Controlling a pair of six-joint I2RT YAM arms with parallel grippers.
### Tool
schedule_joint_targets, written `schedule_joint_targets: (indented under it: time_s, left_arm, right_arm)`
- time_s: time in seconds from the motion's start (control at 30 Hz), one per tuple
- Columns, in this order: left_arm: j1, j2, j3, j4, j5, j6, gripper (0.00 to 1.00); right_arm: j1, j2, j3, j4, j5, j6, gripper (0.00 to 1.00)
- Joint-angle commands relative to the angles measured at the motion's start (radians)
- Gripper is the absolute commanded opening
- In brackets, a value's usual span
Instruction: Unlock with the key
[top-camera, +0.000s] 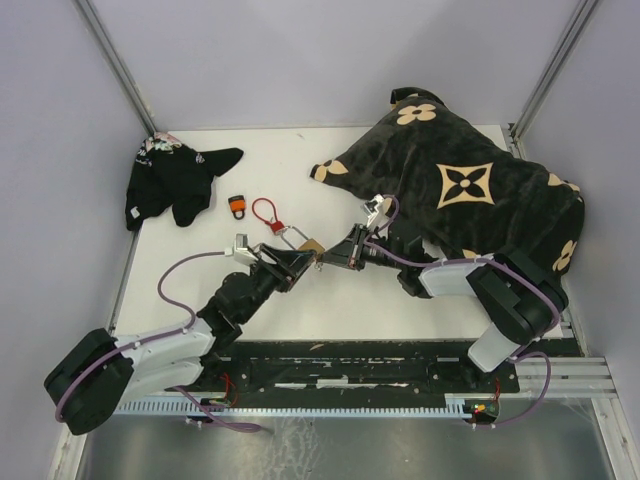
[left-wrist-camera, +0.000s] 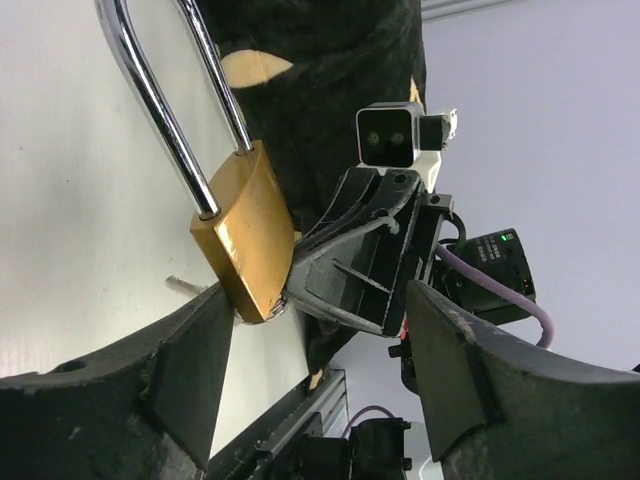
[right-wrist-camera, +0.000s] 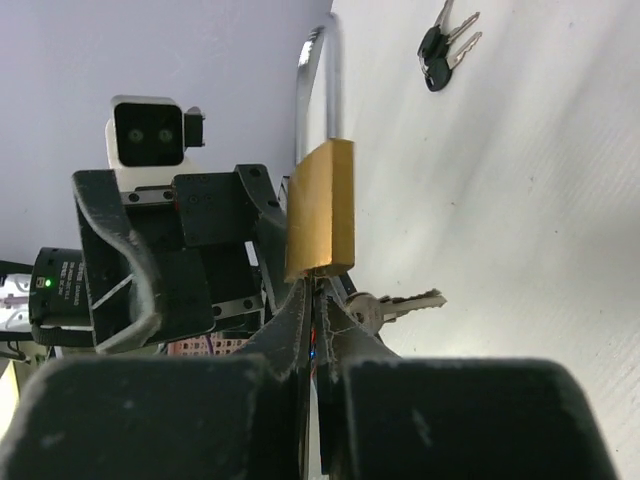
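A brass padlock (top-camera: 309, 246) with a steel shackle is in mid-table; its body (left-wrist-camera: 245, 235) shows close up in the left wrist view. My right gripper (right-wrist-camera: 318, 292) is shut, its fingertips pressed against the underside of the padlock (right-wrist-camera: 320, 205). The key it pinches is almost wholly hidden between the fingers, and a spare key (right-wrist-camera: 400, 304) dangles beside them. My left gripper (left-wrist-camera: 318, 365) is open, jaws wide apart. The padlock's lower corner rests by its left finger (left-wrist-camera: 190, 365), while the other finger stands well clear. In the top view the two grippers (top-camera: 300, 263) (top-camera: 330, 256) meet tip to tip at the padlock.
A large dark bag (top-camera: 470, 185) with beige flower marks fills the back right, over the right arm. A black patterned cloth (top-camera: 175, 180) lies at the back left. A small orange lock (top-camera: 238, 206) and a red cable loop (top-camera: 266, 212) lie beside it. Black-headed keys (right-wrist-camera: 440, 45) lie nearer.
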Motion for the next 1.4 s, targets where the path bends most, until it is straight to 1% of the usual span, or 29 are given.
schedule_joint_targets:
  time_s: [0.0,0.13,0.27,0.47,0.6,0.77,0.93,1.13,1.27,1.37]
  left_arm:
    - [-0.007,-0.065,0.002,-0.007,-0.022,-0.021,0.78]
    - [0.004,-0.087,-0.023,-0.042,-0.051,-0.022,0.85]
    - [0.020,-0.077,-0.043,-0.046,-0.080,-0.029,0.88]
    - [0.046,-0.005,-0.041,-0.019,-0.068,-0.062,0.89]
    - [0.047,0.031,-0.031,-0.081,-0.060,-0.086,0.89]
    - [0.047,0.080,-0.055,-0.106,-0.066,-0.190,0.90]
    - [0.046,0.181,-0.041,-0.103,-0.046,-0.255,0.91]
    - [0.042,0.271,-0.036,-0.129,-0.015,-0.323,0.91]
    - [0.041,0.311,-0.043,-0.081,-0.025,-0.314,0.90]
    - [0.042,0.313,-0.046,-0.092,-0.044,-0.294,0.90]
  right_arm:
    - [-0.003,0.038,0.018,0.149,0.028,0.030,0.02]
    - [-0.002,0.043,0.015,0.167,0.022,0.038,0.02]
    - [-0.002,0.043,0.015,0.192,0.009,0.058,0.02]
    - [-0.003,0.063,0.011,0.202,0.010,0.075,0.02]
    - [-0.002,0.096,0.000,0.205,0.017,0.066,0.02]
    - [-0.002,0.156,-0.013,0.239,0.024,0.063,0.02]
    - [0.001,0.207,-0.024,0.277,0.027,0.082,0.02]
    - [0.010,0.226,-0.037,0.230,0.042,0.040,0.02]
    - [0.022,0.232,-0.041,0.162,0.055,-0.018,0.02]
    - [0.026,0.238,-0.046,0.123,0.064,-0.058,0.06]
